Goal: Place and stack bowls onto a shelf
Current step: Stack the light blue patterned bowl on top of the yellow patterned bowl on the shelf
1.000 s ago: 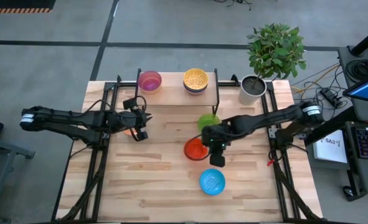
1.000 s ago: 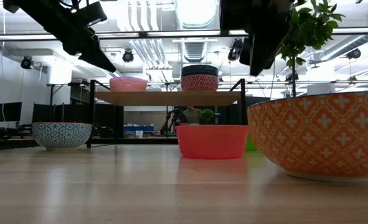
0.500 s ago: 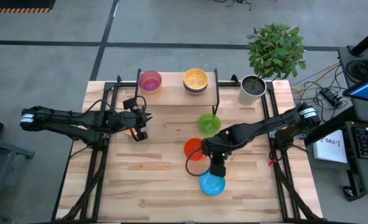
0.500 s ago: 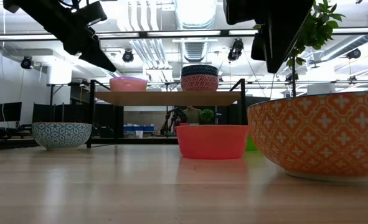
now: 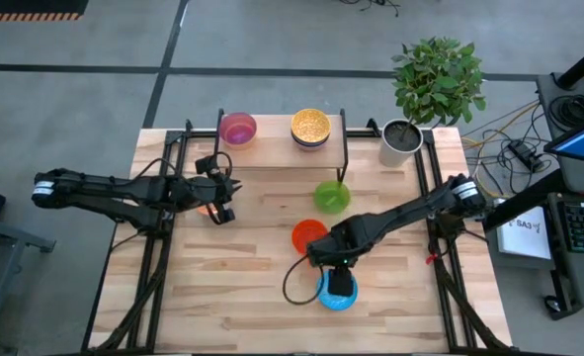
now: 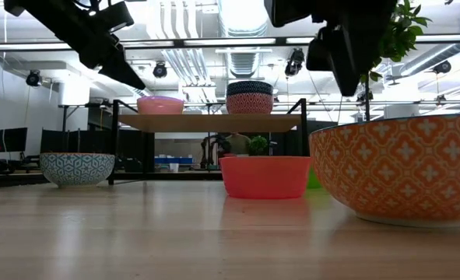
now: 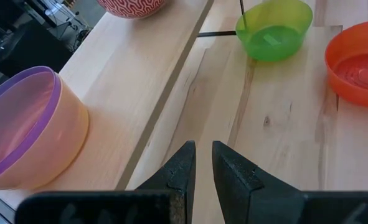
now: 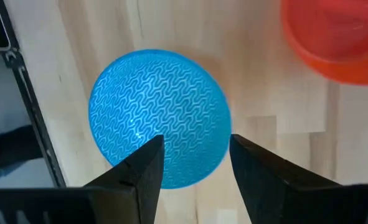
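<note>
The light wooden desk [image 5: 222, 287] carries a low plank shelf [image 5: 272, 148] holding a purple bowl [image 5: 238, 128] and a speckled yellow bowl [image 5: 310, 126]. The right gripper [image 8: 193, 168], fingers spread, hovers over the patterned blue bowl [image 8: 155, 140]. The left gripper [image 7: 201, 171], fingers nearly pressed together, holds nothing.

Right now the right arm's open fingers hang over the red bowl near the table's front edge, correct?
Not quite: the right arm's open fingers hang over the round textured blue bowl, not the red bowl beside it. The right wrist view shows this.
</note>
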### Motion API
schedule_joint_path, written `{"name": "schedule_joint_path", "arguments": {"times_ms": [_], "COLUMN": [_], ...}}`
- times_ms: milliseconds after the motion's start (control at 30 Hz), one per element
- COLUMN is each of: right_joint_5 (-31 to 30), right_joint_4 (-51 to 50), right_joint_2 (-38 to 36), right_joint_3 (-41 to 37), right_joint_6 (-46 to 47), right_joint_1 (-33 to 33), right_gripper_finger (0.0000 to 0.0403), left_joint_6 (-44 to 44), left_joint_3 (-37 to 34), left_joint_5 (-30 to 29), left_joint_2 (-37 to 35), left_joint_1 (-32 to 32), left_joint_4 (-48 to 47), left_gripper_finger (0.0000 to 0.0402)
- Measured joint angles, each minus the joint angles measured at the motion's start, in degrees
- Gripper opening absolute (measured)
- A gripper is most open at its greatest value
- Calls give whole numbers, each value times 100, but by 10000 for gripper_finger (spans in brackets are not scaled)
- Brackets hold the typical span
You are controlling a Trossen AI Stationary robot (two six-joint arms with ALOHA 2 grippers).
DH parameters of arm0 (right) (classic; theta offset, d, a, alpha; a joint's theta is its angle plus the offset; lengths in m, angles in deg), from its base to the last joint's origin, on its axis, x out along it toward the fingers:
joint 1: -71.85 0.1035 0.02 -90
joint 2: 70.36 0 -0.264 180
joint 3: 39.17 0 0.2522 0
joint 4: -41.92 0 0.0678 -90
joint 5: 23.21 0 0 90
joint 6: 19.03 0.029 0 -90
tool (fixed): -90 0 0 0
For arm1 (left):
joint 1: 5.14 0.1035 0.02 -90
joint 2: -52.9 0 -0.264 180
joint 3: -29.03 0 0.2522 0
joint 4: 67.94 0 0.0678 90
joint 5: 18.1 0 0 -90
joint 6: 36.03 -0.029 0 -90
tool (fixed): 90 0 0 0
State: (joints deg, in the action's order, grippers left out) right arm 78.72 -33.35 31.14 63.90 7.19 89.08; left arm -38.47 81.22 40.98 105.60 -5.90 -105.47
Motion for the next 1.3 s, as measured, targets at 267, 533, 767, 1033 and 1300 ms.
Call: {"name": "schedule_joint_path", "arguments": {"times_ms": [267, 533, 767, 1033, 1300], "right_joint_5": [-166, -675, -703, -592, -392], "right_joint_4": [-25, -10, 113, 471, 472], "right_joint_2": [253, 486, 742, 823, 808], "right_joint_3": [-40, -91, -145, -247, -276], "right_joint_6": [-4, -178, -330, -432, -460], "right_joint_1": [129, 122, 126, 124, 111], "right_gripper_finger": [171, 170, 170, 135, 22], "left_joint_6": [0, 0, 0, 0, 0], "left_joint_3": [0, 0, 0, 0, 0], "left_joint_5": [2, 2, 4, 4, 4], "left_joint_2": [0, 0, 2, 9, 13], "left_joint_1": [0, 0, 0, 0, 0], "left_joint_4": [-2, 0, 8, 16, 15], "left_gripper_finger": [36, 36, 36, 36, 36]}}
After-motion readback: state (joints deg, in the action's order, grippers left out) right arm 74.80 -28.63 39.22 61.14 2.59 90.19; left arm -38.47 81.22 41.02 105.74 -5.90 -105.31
